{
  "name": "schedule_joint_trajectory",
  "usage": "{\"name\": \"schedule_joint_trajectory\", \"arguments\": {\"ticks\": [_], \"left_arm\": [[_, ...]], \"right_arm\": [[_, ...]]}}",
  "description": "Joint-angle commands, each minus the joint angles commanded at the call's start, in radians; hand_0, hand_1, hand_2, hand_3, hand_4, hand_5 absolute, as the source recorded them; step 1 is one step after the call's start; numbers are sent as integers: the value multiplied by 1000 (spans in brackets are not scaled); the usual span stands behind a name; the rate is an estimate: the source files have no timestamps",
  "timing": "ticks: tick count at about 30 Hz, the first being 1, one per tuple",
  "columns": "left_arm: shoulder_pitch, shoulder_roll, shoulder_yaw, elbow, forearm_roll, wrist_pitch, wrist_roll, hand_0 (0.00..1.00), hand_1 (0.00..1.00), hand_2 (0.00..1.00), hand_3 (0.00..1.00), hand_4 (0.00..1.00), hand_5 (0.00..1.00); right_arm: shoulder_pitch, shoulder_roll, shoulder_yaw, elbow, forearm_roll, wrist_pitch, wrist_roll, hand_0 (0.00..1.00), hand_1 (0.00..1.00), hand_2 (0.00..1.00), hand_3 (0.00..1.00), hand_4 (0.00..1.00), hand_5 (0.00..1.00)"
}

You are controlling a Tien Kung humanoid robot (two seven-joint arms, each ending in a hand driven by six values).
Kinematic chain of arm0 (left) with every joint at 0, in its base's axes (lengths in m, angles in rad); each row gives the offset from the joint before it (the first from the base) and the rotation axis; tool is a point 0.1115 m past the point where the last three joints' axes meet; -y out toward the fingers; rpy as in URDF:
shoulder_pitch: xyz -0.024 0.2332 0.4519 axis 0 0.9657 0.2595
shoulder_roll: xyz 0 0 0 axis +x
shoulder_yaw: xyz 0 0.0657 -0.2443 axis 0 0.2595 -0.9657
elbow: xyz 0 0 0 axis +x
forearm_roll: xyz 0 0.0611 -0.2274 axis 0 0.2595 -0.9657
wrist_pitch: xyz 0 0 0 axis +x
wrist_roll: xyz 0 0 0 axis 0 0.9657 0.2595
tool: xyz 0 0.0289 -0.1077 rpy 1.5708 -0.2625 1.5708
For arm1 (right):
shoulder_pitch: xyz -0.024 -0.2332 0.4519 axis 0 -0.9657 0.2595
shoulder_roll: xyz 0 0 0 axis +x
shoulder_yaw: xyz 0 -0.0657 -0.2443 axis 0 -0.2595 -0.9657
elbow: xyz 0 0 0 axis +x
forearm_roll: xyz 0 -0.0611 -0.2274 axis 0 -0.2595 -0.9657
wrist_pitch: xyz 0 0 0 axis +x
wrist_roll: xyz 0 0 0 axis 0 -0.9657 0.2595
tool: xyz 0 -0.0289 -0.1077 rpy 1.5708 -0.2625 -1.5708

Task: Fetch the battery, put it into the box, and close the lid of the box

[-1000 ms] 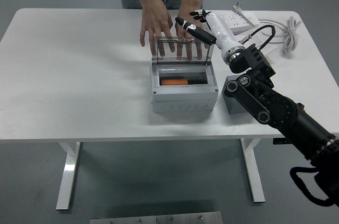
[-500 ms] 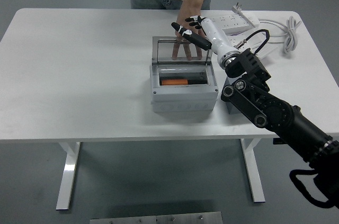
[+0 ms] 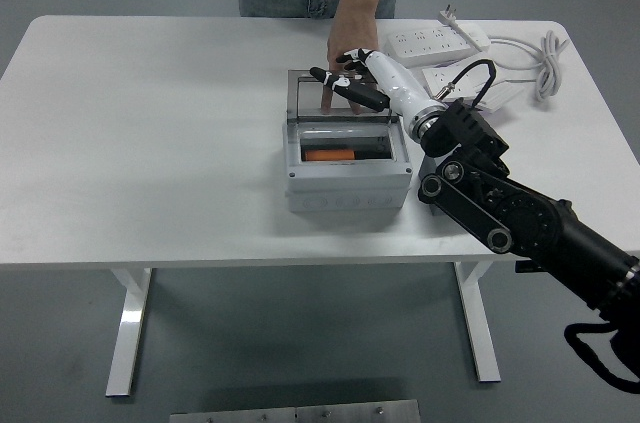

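Toward the desk's (image 3: 150, 143) far edge, right hand (image 3: 345, 83), fingers spread and grasping nothing, rests at the raised transparent lid (image 3: 335, 100) of the grey plastic box (image 3: 348, 183) holding the orange cylindrical battery (image 3: 330, 155); risk: person's hand (image 3: 345, 43) behind gets struck.

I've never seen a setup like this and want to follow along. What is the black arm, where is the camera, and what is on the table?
The camera sits high on a humanoid robot, looking down over a white table. The black arm from the right is the robot's right arm; its white right hand reaches to the raised clear lid of a grey box, holding nothing. An orange battery lies inside. A person's hand rests behind the lid. Power strips lie at the far right.
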Motion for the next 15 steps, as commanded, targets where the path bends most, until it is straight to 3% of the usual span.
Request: {"name": "schedule_joint_trajectory", "arguments": {"ticks": [2,15], "left_arm": [[1,0,2,0,-4,2,-1,632,698,573,541,500,2],[6,1,11,1,-19,9,-3,632,698,573,541,500,2]], "right_arm": [[-1,-9,-4,15,-2,3,-9,881,742,742,766,998,998],[-21,-56,-30,84,-3,30,-55,828,704,716,748,998,998]]}}
